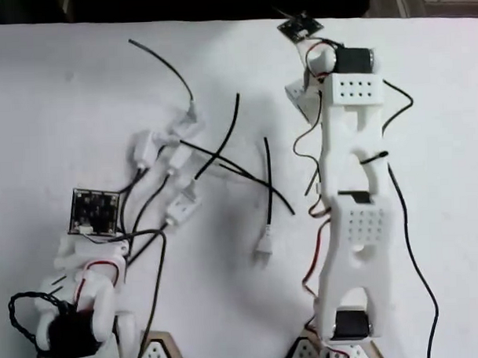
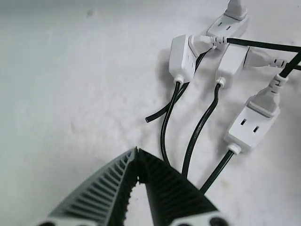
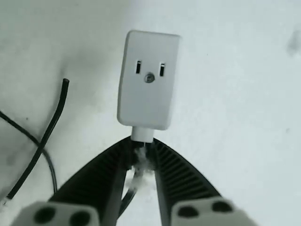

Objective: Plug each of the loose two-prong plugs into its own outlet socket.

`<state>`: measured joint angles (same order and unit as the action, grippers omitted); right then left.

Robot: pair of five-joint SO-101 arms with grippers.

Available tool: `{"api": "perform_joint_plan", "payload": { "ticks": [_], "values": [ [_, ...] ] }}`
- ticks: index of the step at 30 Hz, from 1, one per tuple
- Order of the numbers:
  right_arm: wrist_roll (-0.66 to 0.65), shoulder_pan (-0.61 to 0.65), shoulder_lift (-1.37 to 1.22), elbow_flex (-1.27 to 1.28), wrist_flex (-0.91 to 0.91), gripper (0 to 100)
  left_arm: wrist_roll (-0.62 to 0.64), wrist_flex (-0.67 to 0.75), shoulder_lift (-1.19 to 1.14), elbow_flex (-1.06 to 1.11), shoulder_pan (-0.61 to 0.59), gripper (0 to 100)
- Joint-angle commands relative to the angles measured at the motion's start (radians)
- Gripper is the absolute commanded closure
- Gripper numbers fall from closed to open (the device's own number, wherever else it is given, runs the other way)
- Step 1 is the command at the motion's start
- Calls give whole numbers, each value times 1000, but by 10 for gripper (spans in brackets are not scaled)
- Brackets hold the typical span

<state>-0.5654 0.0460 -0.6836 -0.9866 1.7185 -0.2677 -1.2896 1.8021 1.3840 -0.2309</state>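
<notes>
My right gripper (image 3: pixel 141 157) is shut on the cord neck of a white outlet socket (image 3: pixel 148 80), whose two empty slots face up. From the high view this socket (image 1: pixel 297 92) lies at the far end of the table under the stretched right arm. A loose two-prong plug (image 1: pixel 263 250) lies mid-table on its black cord. Several white sockets (image 1: pixel 175 159) cluster left of centre. The left wrist view shows plugs seated in them, such as one socket (image 2: pixel 182 56) and another (image 2: pixel 249 126). My left gripper (image 2: pixel 137 160) is shut on nothing, short of the cluster.
Black cords (image 1: pixel 222 152) cross the middle of the white table between the cluster and the loose plug. A short loose cord end (image 3: pixel 51 127) lies beside the held socket. The left arm's camera board (image 1: pixel 95 211) sits over the near-left area.
</notes>
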Motion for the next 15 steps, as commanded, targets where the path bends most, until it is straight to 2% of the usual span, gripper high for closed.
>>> {"api": "perform_joint_plan", "payload": {
  "ticks": [1, 4, 9, 15],
  "values": [
    [3, 39, 308, 247, 4, 981, -8, 23, 4, -3, -8, 976],
    [-49, 82, 535, 493, 2, 981, -5, 23, 4, -5, -35, 976],
    [-71, 173, 874, 850, 1, 981, 89, 77, 4, -5, -134, 976],
    [-101, 197, 1059, 1197, -21, 981, 95, 86, 5, -3, -173, 976]
  ]
}}
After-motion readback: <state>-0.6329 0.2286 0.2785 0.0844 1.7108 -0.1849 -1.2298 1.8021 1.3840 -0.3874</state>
